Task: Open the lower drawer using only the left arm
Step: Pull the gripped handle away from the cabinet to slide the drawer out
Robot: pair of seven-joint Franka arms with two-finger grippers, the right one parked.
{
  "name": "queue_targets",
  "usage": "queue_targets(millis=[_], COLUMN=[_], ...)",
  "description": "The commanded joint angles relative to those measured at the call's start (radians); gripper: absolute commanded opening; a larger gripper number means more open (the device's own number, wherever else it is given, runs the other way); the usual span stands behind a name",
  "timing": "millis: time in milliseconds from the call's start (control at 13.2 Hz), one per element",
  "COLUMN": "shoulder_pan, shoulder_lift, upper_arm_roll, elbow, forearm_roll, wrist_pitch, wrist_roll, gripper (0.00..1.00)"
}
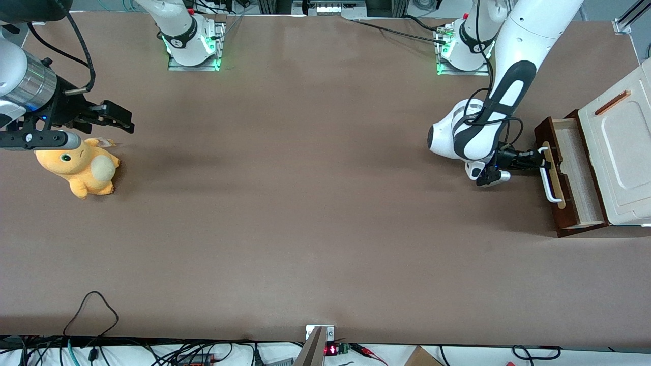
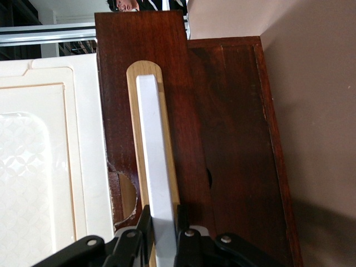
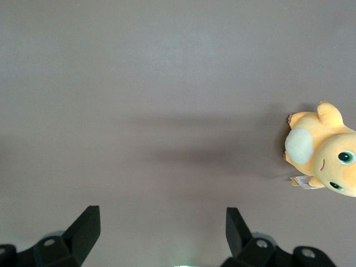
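Observation:
The lower drawer stands pulled out from its cabinet at the working arm's end of the table, with its pale wood interior showing. Its white bar handle runs along a pale wood strip on the dark brown front. My left gripper is in front of the drawer, shut on the end of the handle farther from the front camera. In the left wrist view the black fingers clamp the white handle from both sides, against the brown drawer front; the gripper holds it tight.
A white panel with a thin copper-coloured handle lies above the drawer; it also shows in the left wrist view. An orange plush toy lies toward the parked arm's end of the table. Brown tabletop lies between.

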State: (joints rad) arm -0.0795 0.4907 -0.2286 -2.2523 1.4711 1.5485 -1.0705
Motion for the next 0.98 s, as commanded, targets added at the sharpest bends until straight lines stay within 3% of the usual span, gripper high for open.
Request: queue_targets(millis=[0,227,605,681,756,832,908], shoulder_pan=[-0.055,-0.057,-0.060,-0.060,-0.059,-0.052,-0.054], shoulder_lift=[-0.011,-0.011,-0.011,-0.011,-0.014,-0.020,-0.026], upper_arm_roll=[-0.053,-0.080,-0.083,-0.083,-0.081,-0.083,-0.083], elbow=[0.050,0.074,0.076,0.074,0.073,0.071,0.073], forearm_roll=[0.014,-0.026,-0.032,-0.034,-0.038,-0.041,-0.058], wrist_pitch=[0.015,0.012,0.013,0.012,0.009,0.008,0.008], wrist_roll=[0.049,0.049,0.050,0.050,0.050,0.049,0.046], gripper=[0.00,0.00,0.02,0.29,0.80,0.99,1.00])
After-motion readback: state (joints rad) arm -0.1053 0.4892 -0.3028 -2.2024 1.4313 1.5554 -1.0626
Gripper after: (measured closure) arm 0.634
